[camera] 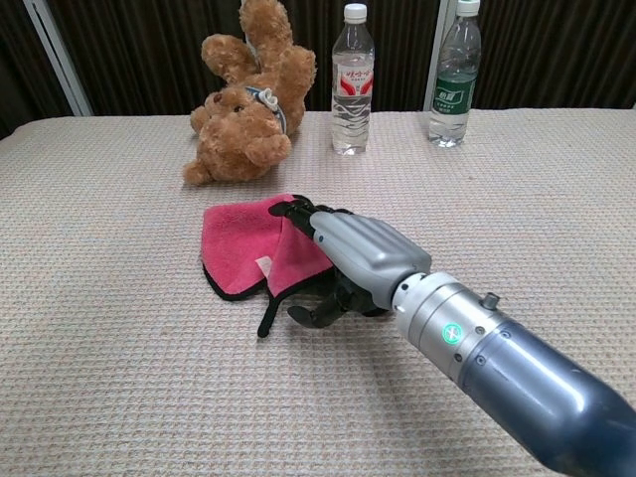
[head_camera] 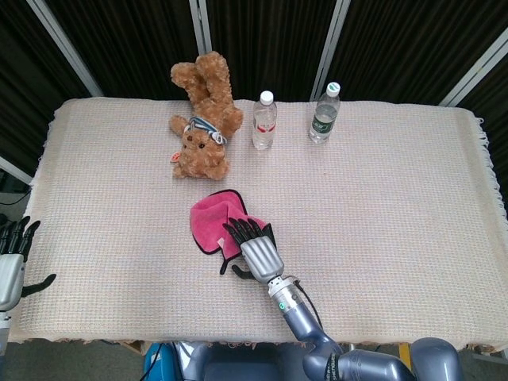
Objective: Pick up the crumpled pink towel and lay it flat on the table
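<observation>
Chest view shows the towel [camera: 243,248] folded on the surface [camera: 99,378], just in front of the bear [camera: 243,109]. Right hand [camera: 348,260] lies spread over its right edge, gripping nothing; closing there may catch only one layer.

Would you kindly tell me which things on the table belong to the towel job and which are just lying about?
Job: pink towel, crumpled; right hand over its near edge; table.
Lying about: teddy bear; red-label bottle; green-label bottle; left hand, idle at the table's edge.
</observation>
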Controlling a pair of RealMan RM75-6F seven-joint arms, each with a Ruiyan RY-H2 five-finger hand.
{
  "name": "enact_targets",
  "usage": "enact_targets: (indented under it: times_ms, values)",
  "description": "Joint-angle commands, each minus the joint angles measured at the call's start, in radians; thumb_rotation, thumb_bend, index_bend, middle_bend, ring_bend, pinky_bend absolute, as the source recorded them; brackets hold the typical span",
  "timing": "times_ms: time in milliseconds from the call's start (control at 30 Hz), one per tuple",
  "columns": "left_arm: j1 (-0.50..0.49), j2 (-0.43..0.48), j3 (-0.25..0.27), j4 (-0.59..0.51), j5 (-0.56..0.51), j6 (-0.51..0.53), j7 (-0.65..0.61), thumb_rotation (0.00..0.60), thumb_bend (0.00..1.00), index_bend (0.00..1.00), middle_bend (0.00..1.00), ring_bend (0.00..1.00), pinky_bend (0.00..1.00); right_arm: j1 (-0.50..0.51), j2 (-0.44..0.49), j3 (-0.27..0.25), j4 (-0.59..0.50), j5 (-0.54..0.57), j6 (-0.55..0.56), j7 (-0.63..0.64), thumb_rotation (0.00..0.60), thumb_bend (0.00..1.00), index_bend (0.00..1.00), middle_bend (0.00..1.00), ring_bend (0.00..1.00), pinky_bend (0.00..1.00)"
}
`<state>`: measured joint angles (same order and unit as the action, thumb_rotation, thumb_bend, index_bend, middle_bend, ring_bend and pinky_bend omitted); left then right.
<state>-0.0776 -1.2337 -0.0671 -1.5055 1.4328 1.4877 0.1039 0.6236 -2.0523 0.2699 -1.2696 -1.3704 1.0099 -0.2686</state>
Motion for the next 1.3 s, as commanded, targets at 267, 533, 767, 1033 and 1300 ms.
enact_targets:
  times_ms: [267,533,767,1033,1300]
  values:
    - [0.001,0.0,-0.002,0.002,0.012,0.014,-0.017,0.6,0.0,0.0,0.0,0.0,0.0,0.041,-0.07,0.013,0.1,0.002,0.022,0.014,0.6,0.31,0.0,0.0,0.0,0.0]
    - [0.003,-0.001,0.001,0.002,0.019,0.019,-0.022,0.6,0.0,0.0,0.0,0.0,0.0,0.052,-0.116,0.021,0.184,-0.009,0.071,0.055,0.6,0.31,0.0,0.0,0.0,0.0]
    - [0.004,-0.002,0.003,0.002,0.022,0.021,-0.023,0.6,0.0,0.0,0.0,0.0,0.0,0.059,-0.127,0.031,0.221,-0.031,0.13,0.086,0.6,0.32,0.0,0.0,0.0,0.0]
    - [0.005,-0.004,0.006,-0.002,0.03,0.026,-0.019,0.6,0.0,0.01,0.0,0.0,0.0,0.037,-0.095,0.024,0.179,-0.044,0.183,0.127,0.6,0.38,0.06,0.0,0.0,0.0]
    - [0.005,-0.009,0.011,-0.01,0.042,0.03,-0.008,0.6,0.0,0.01,0.0,0.0,0.0,0.014,-0.069,-0.008,0.135,-0.077,0.23,0.169,0.6,0.39,0.3,0.02,0.0,0.0]
